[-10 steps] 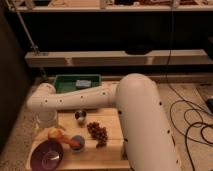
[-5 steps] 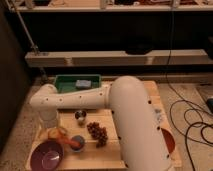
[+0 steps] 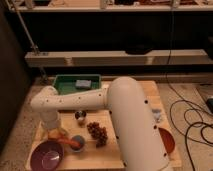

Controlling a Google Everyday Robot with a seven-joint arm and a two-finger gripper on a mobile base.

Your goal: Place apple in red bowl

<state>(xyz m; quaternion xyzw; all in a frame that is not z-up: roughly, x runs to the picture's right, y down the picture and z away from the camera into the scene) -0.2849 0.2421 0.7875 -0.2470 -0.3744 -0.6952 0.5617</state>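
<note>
- gripper (image 3: pixel 52 128) low at near left, right at apple (image 3: pixel 55 134); open; closing or not: can't tell
- red bowl (image 3: pixel 168 141) near right, well apart from apple

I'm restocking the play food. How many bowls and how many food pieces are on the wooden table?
Bowls: 3 (purple bowl, blue bowl, red bowl)
Food: 3 (apple, carrot, grapes)
Total: 6
The tool is at the apple, near the table's left edge.
</note>
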